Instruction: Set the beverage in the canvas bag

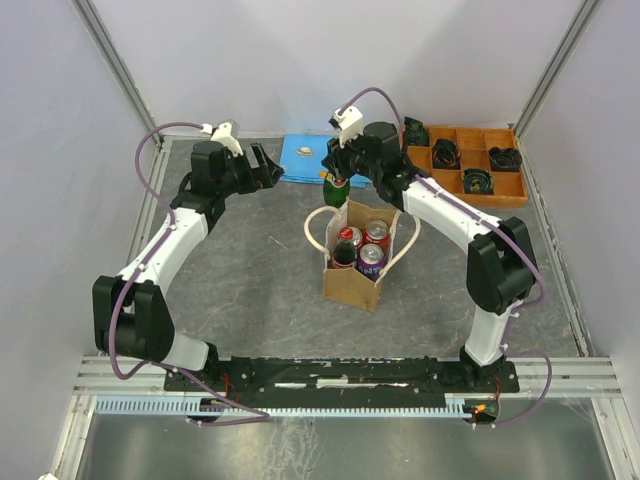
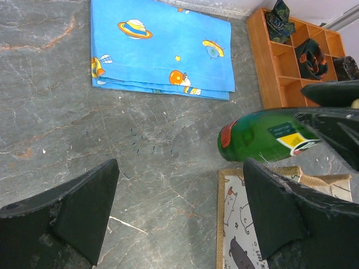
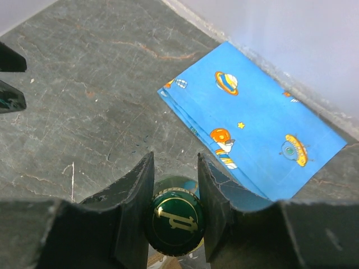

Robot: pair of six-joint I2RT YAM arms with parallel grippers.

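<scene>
The tan canvas bag [image 1: 352,282] stands upright mid-table with cream loop handles and several cans inside; its rim shows in the left wrist view [image 2: 220,224]. My right gripper [image 1: 338,172] is shut on the cap and neck of a green bottle [image 1: 336,190], held just behind the bag's far rim. In the right wrist view the gripper [image 3: 174,168] clamps the green cap [image 3: 175,222]. The bottle's body [image 2: 263,136] shows in the left wrist view. My left gripper [image 1: 268,167] is open and empty, left of the bottle; its view [image 2: 179,190] shows bare table between the fingers.
A folded blue cloth with space prints [image 1: 304,159] lies at the back behind the bottle, also in the left wrist view [image 2: 162,47] and the right wrist view [image 3: 252,120]. An orange compartment tray [image 1: 468,165] with dark items stands back right.
</scene>
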